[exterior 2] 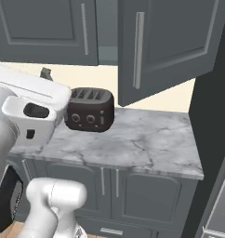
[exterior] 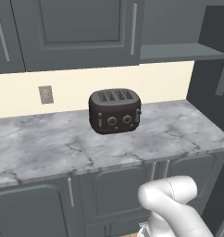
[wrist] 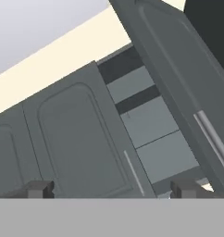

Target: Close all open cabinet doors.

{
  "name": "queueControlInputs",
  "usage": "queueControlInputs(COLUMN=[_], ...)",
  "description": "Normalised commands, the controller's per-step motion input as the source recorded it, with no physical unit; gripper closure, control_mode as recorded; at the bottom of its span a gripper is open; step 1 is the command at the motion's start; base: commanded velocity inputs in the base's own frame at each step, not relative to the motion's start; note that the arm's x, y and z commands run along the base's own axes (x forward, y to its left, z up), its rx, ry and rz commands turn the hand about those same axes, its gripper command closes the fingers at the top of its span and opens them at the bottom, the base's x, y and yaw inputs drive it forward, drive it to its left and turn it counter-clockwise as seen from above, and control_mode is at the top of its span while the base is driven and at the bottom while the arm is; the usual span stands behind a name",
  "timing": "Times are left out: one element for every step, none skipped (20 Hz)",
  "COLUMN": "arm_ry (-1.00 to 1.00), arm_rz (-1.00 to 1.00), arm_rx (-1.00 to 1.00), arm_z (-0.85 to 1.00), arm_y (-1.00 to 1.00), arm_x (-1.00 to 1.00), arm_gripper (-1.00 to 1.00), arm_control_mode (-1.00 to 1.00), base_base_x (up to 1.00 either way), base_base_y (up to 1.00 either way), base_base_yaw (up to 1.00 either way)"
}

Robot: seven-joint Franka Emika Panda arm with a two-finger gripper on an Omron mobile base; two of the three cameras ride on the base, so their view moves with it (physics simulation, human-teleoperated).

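Observation:
One tall dark grey cabinet door (exterior 2: 172,44) stands swung open out over the counter, its long silver handle (exterior 2: 139,49) facing me. The same open door (wrist: 178,78) runs along the right of the hand view, and it appears edge-on (exterior: 223,69) at the far right of the left base view. Beside it the cabinet's inside (wrist: 148,125) with its shelves is exposed. The neighbouring door (wrist: 81,134) to the left is shut flat. My gripper (wrist: 113,190) is open, nothing between its fingertips (wrist: 40,189), and it faces the cabinets from a distance, touching nothing.
A black four-slot toaster (exterior: 115,111) stands on the marble counter (exterior: 49,148) under the shut door. Grey base cabinets (exterior: 114,194) sit below. A dark tall unit (exterior 2: 212,116) bounds the counter on the right. An outlet (exterior: 46,94) is on the cream wall.

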Motion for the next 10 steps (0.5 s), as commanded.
queueControlInputs(arm_ry=[0.0, 0.0, 0.0, 0.0, 0.0, 0.0, 0.0, 0.0, 0.0, 0.0], arm_rz=[0.0, 0.0, 0.0, 0.0, 0.0, 0.0, 0.0, 0.0, 0.0, 0.0], arm_rx=[0.01, 0.0, 0.0, 0.0, 0.0, 0.0, 0.0, 0.0, 0.0, 0.0], arm_z=[0.0, 0.0, -0.11, -0.18, -0.24, -0.24, -0.31, -0.31, -0.31, -0.35], arm_y=[-1.0, -1.0, -0.95, -0.74, -0.64, -0.62, -0.59, -0.54, -0.49, -0.49], arm_x=[0.0, 0.0, 0.15, 0.33, 0.49, 0.62, 0.71, 0.73, 0.78, 0.77], arm_gripper=[-1.0, -1.0, -1.0, -1.0, -1.0, -1.0, -1.0, -1.0, -1.0, -1.0], arm_control_mode=[-1.0, -1.0, -1.0, -1.0, -1.0, -1.0, -1.0, -1.0, -1.0, -1.0], base_base_x=[0.0, 0.0, 0.0, 0.0, 0.0, 0.0, 0.0, 0.0, 0.0, 0.0], base_base_y=[0.0, 0.0, 0.0, 0.0, 0.0, 0.0, 0.0, 0.0, 0.0, 0.0], base_base_yaw=[0.0, 0.0, 0.0, 0.0, 0.0, 0.0, 0.0, 0.0, 0.0, 0.0])
